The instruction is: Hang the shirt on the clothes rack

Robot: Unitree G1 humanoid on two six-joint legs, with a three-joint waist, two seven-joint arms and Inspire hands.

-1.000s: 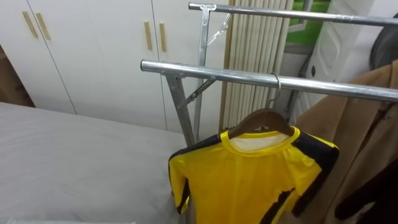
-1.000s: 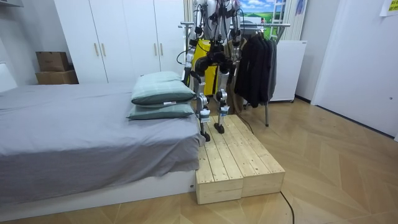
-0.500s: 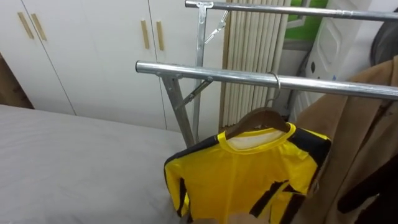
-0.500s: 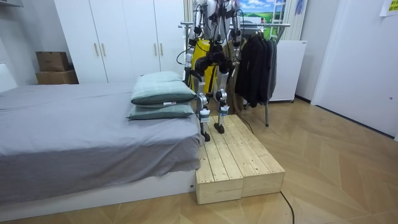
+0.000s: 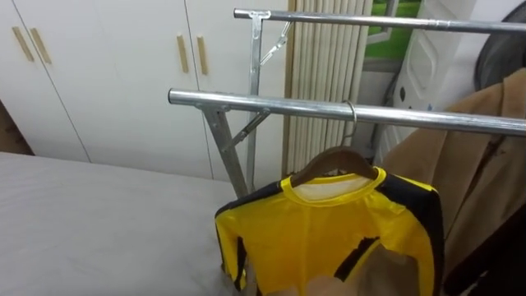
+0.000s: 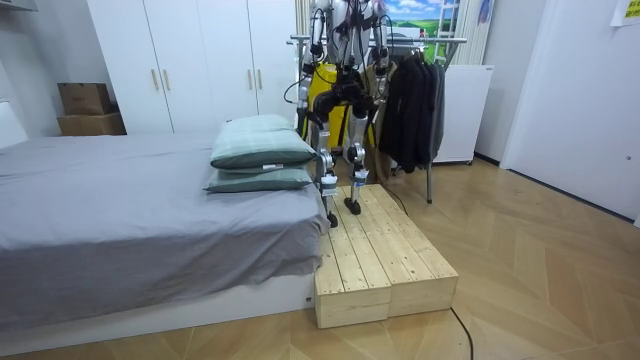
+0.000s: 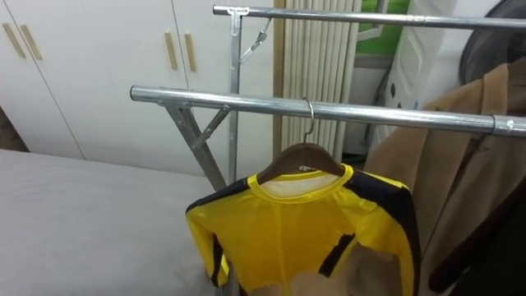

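A yellow shirt (image 5: 329,238) with black trim hangs on a wooden hanger (image 5: 333,158). The hanger's metal hook sits over the near steel rail (image 5: 271,103) of the clothes rack, left of a tan coat. The shirt hangs free, with its sleeves drooping at both sides. In the room view I stand upright on the wooden platform (image 6: 385,250) beside the bed. I face the rack, and the yellow shirt (image 6: 322,95) shows just past my body.
A tan coat (image 5: 485,156) hangs right of the shirt behind the near rail. A second rail (image 5: 370,18) runs higher behind it. The grey bed (image 5: 90,214) lies at my left with pillows (image 6: 260,150) on it. White wardrobe doors (image 5: 107,74) stand behind. Dark clothes (image 6: 415,100) fill the rack's far end.
The whole eye view has slid a little, so the camera moved. The shirt stays hooked at the same spot on the rail.
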